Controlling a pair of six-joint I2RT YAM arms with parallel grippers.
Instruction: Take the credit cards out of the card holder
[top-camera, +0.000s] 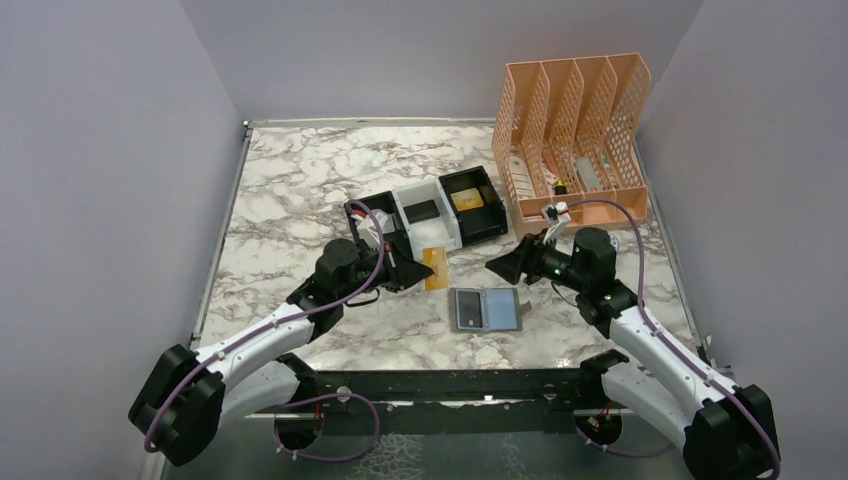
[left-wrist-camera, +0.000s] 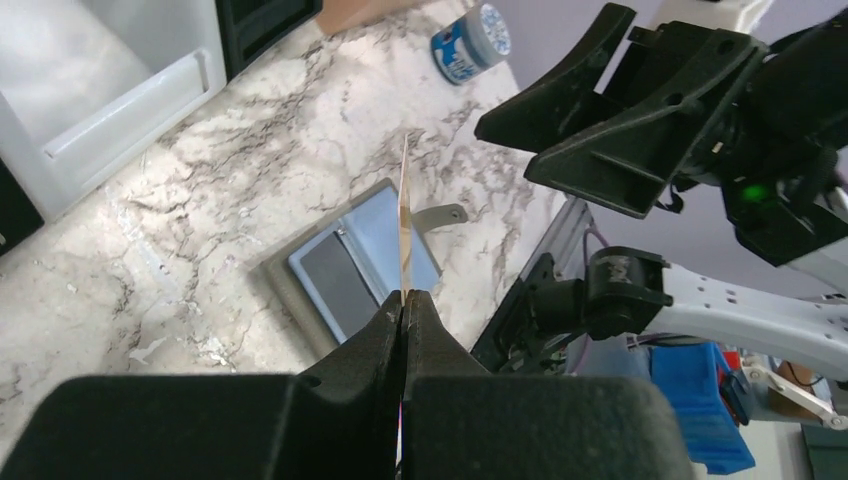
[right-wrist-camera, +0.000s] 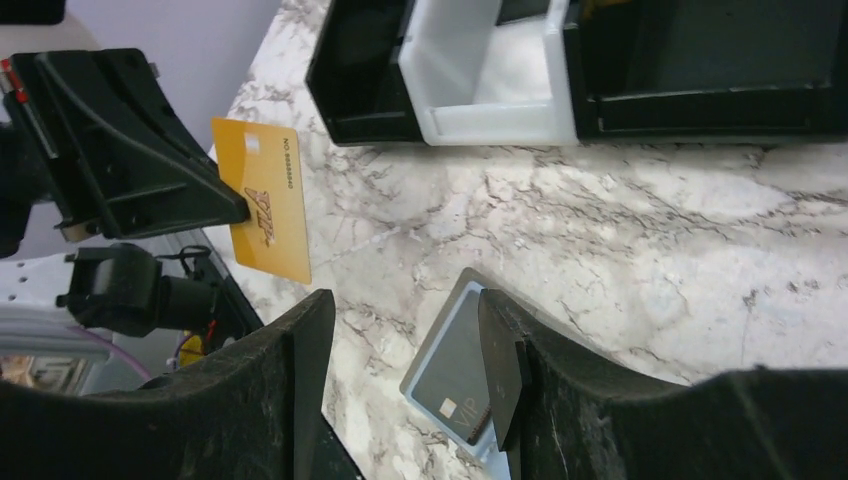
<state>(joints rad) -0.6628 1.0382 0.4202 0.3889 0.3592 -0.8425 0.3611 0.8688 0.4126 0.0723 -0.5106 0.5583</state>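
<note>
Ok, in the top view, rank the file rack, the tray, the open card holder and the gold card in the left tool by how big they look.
Largest to smallest:
1. file rack
2. tray
3. card holder, lying open
4. gold card, clearly the smallest

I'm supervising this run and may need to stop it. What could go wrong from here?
The shut left gripper pinches the gold card by one edge only, so it may slip or twist out. A dark card sits in the open card holder, which nothing pins down; the open right gripper above might drag the holder along when pulling.
</note>
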